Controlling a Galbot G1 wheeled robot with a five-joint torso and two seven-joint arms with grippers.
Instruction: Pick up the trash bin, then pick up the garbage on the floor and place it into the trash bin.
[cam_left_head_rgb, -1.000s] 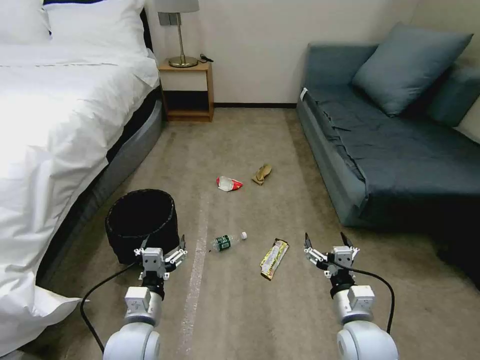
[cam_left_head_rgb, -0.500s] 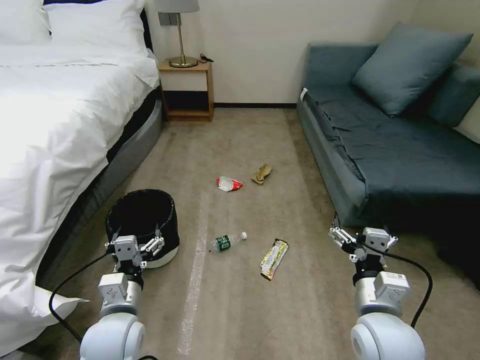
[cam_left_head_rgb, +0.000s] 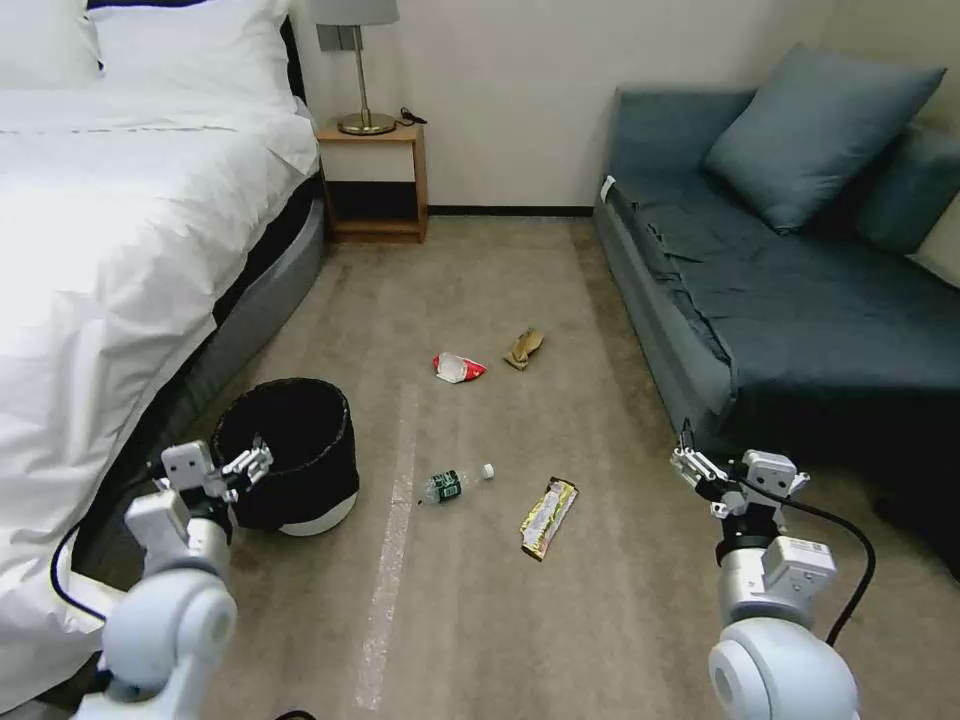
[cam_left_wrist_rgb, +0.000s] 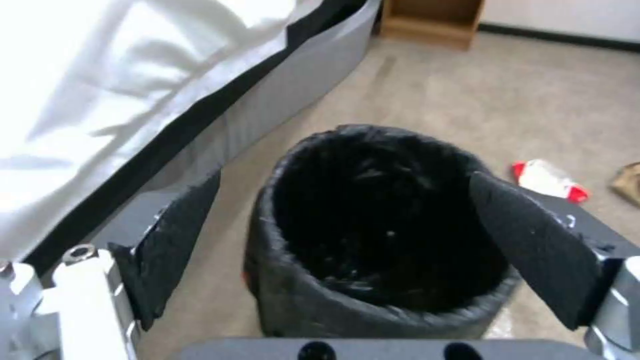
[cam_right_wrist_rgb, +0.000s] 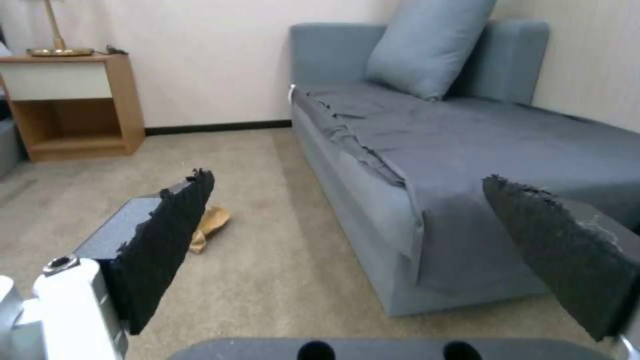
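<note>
1. The trash bin (cam_left_head_rgb: 290, 455) stands upright on the carpet (cam_left_head_rgb: 600, 600), just beside the foot of the bed (cam_left_head_rgb: 110, 270). It is round and black, lined with a black bag, and shows a whitish base at its lower edge.
2. In the left wrist view the trash bin (cam_left_wrist_rgb: 380, 235) sits between the two padded fingers (cam_left_wrist_rgb: 180, 240), its mouth open and dark inside.
3. The left gripper (cam_left_head_rgb: 243, 464) hovers at the bin's rim on the side nearest the bed. Its jaws are spread apart and grip nothing.
4. The clear bottle (cam_left_head_rgb: 455, 484), with green label and white cap, lies on its side near the bin, on the side away from the bed.
5. The gold wrapper (cam_left_head_rgb: 548, 517) lies flat beyond the bottle, farther from the bin.
6. The red-white packet (cam_left_head_rgb: 458, 367) lies well apart from the bin, toward the wooden nightstand (cam_left_head_rgb: 375, 180). The same packet (cam_left_wrist_rgb: 550, 180) is visible past the bin in the left wrist view.
7. The tan paper wad (cam_left_head_rgb: 523, 347) lies just beside the packet, on the side away from the bin.
8. The right gripper (cam_left_head_rgb: 720, 470) is held above the carpet, well apart from the bin, close to the front edge of the blue sofa (cam_left_head_rgb: 800, 300). Its jaws are spread wide and empty.
9. In the right wrist view the paper wad (cam_right_wrist_rgb: 212, 225) shows partly behind one padded finger (cam_right_wrist_rgb: 167, 245).
</note>
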